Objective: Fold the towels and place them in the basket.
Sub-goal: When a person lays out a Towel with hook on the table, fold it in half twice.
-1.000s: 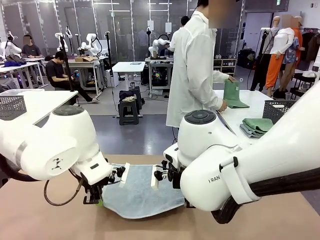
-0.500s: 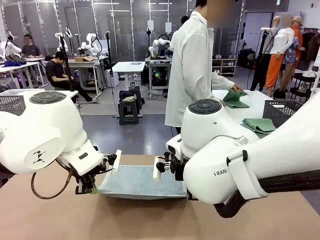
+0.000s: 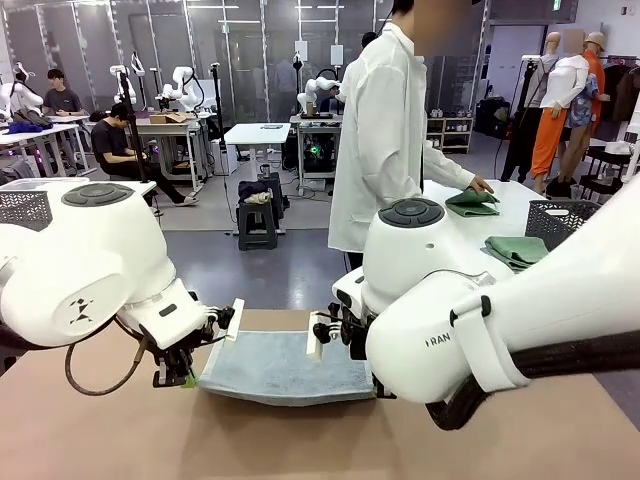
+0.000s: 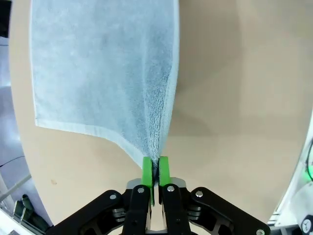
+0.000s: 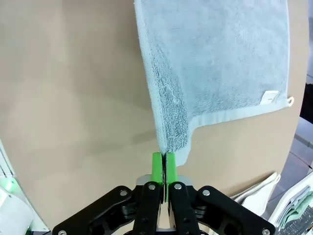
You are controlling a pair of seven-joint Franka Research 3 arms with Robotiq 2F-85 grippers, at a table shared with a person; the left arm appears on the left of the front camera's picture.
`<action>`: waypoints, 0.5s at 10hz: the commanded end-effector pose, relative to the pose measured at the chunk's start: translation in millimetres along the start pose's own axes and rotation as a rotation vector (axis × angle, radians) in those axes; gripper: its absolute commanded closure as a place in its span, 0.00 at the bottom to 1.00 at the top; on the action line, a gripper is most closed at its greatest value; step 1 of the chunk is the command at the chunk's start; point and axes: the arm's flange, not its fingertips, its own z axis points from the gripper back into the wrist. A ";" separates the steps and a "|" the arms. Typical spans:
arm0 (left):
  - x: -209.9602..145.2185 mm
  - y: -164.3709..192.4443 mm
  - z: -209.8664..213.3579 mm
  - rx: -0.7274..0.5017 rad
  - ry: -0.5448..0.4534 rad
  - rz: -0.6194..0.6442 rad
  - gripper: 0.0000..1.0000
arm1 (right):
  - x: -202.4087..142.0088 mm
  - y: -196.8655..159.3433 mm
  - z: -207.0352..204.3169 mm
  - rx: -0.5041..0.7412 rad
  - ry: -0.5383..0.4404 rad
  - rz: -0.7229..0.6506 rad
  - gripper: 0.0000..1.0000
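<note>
2 pincers, 1 towel: the left pincer (image 4: 155, 169) and the right pincer (image 5: 163, 166) each have their green pads pressed together on 1 near corner of the pale blue-grey towel (image 3: 285, 365), with nothing but the thickness of the cloth between the pads. Front view: the towel stretches between the 2 arms, low over the brown surface (image 3: 300, 445), and sags slightly at its middle. Wrist views: from each pinched corner the cloth runs away towards the surface, its lighter hem along the edges; a small white tag (image 5: 270, 97) sits at the far corner on the right pincer's side. Background, front view: a person in a white coat (image 3: 385, 130) stands at a white surface (image 3: 455, 235) beyond, 1 hand (image 3: 481, 185) resting on a folded green towel (image 3: 470, 204). Near it lie more folded green towels (image 3: 515, 250), just beside the dark grey lattice basket (image 3: 560, 220)
</note>
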 end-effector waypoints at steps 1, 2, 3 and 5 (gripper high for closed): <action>-0.1 29.4 1.1 -0.008 -0.025 -0.009 0.94 | 2.5 -34.5 -7.1 0.029 -0.073 0.048 0.97; -0.3 38.5 1.7 -0.009 -0.023 -0.004 0.94 | 5.2 -44.9 -10.5 0.052 -0.087 0.062 0.97; -2.1 48.3 -1.2 -0.025 -0.023 -0.004 0.94 | 7.7 -56.2 -16.4 0.072 -0.093 0.070 0.97; -4.0 80.6 -17.7 -0.020 0.006 -0.004 0.94 | 16.4 -81.5 -30.0 0.088 -0.090 0.094 0.97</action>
